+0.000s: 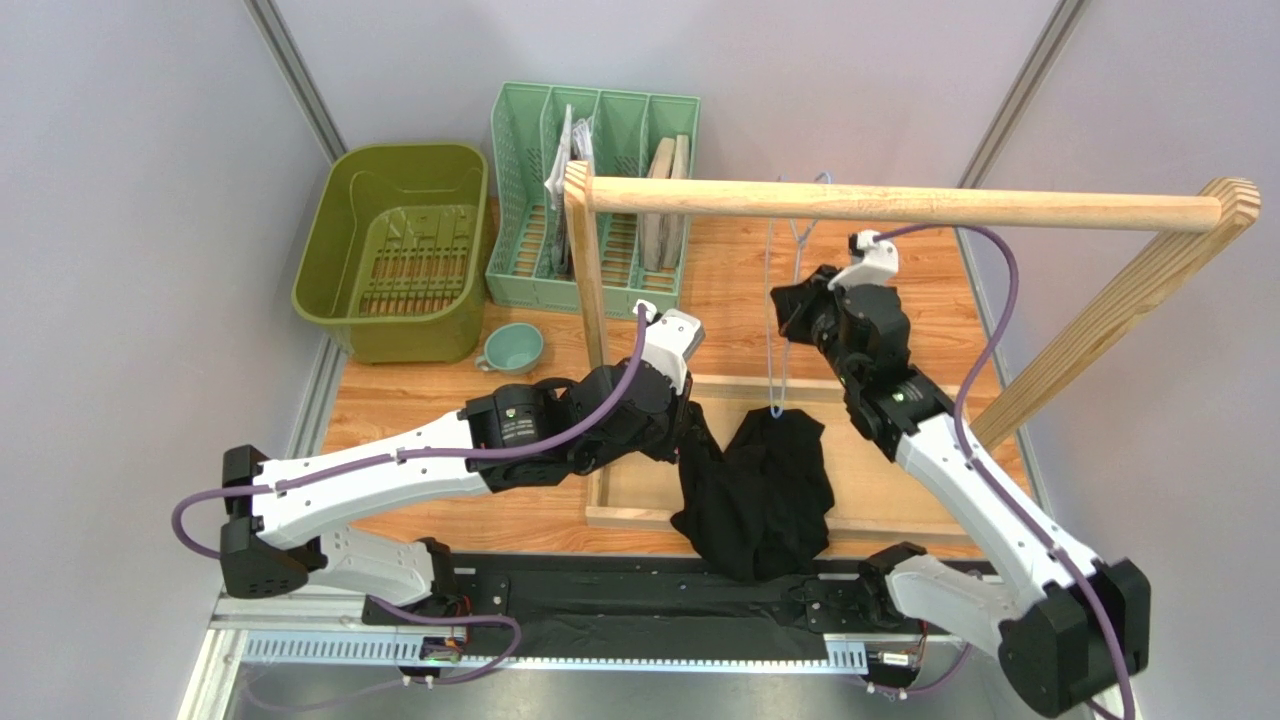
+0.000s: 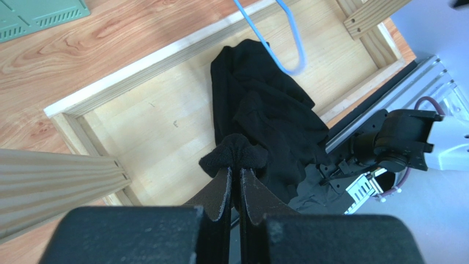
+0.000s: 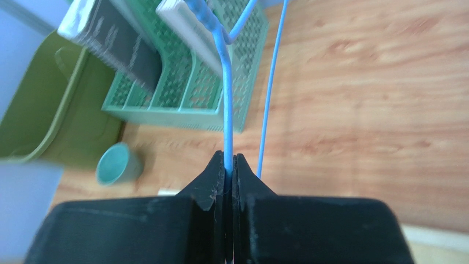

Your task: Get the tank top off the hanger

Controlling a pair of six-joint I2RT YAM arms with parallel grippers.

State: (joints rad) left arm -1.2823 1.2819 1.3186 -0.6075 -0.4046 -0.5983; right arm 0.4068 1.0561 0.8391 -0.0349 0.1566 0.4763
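Note:
The black tank top [image 1: 759,488] lies bunched on the wooden base frame [image 1: 631,503] below the rail. My left gripper [image 1: 694,428] is shut on a fold of it; the pinched cloth shows at the fingertips in the left wrist view [image 2: 235,157]. The light-blue wire hanger [image 1: 777,323] is off the wooden rail [image 1: 902,203], its lower end at the garment's top edge [image 2: 286,41]. My right gripper [image 1: 784,308] is shut on one hanger wire [image 3: 227,110], with a second wire beside it [image 3: 270,110].
A green slotted rack [image 1: 594,195] with flat items and an olive basket [image 1: 394,248] stand at the back left. A teal cup [image 1: 511,348] sits before them. The rail's posts [image 1: 586,278] and slanted brace [image 1: 1112,323] flank the work area.

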